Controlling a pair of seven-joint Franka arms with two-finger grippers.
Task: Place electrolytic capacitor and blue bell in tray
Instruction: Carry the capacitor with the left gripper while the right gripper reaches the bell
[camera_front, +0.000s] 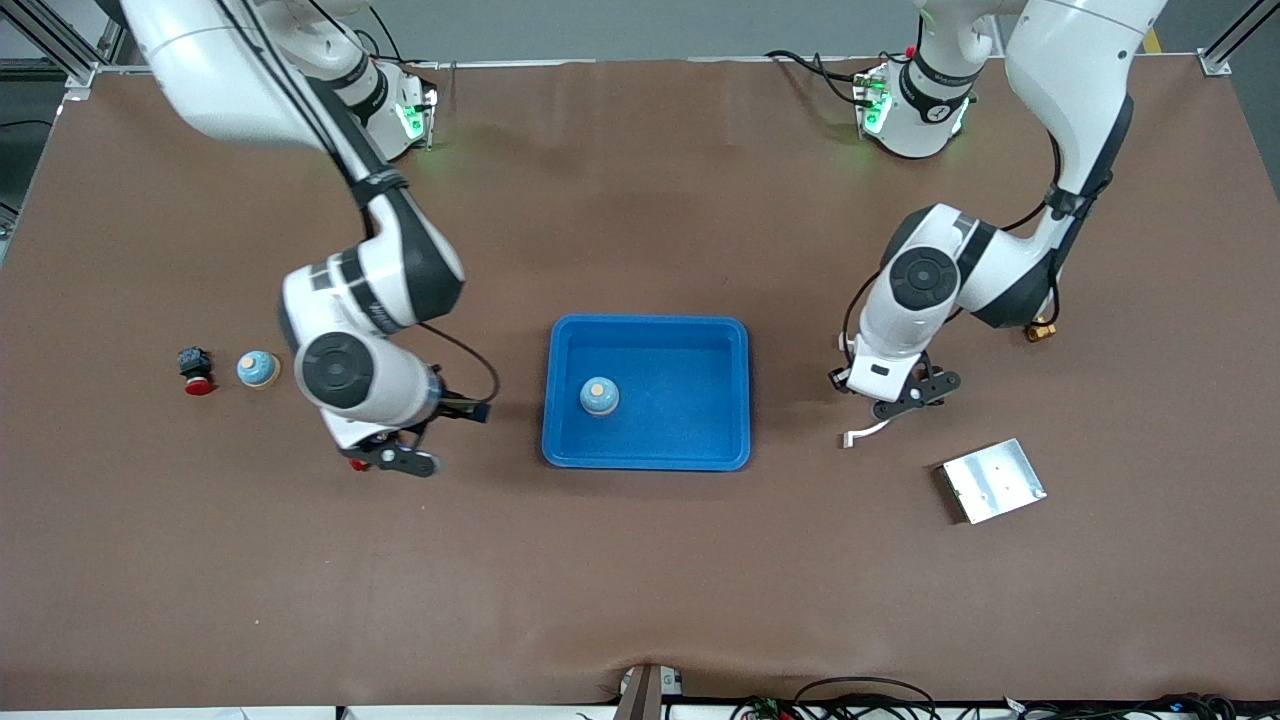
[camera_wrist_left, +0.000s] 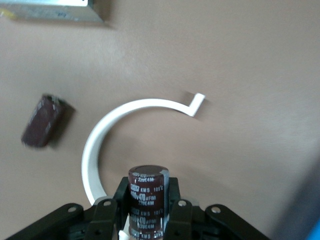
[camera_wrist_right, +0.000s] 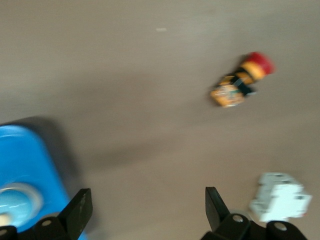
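A flat silver plate (camera_front: 993, 480) lies on the brown worktop (camera_front: 640, 580) toward the left arm's end, with a curved white plastic strip (camera_front: 866, 432) nearby. Toward the right arm's end sit a red-capped push button (camera_front: 196, 369) and a second small blue bell (camera_front: 258, 369), just beside each other.

The right arm comes down from its base at about eleven o'clock in the front view, elbow bent, its wrist hanging at about eight o'clock of the view's centre. The right end effector (camera_front: 395, 458) points down over the worktop, its fingers (camera_wrist_right: 80, 212) spread wide with nothing between them.

The left arm descends from its base at about one o'clock, folds at the elbow and brings its wrist to about three o'clock of the centre. The left end effector (camera_front: 905, 398) also points down over the worktop, its fingers (camera_wrist_left: 102, 217) clamped on an upright dark brown cylindrical capacitor (camera_wrist_left: 147, 192).
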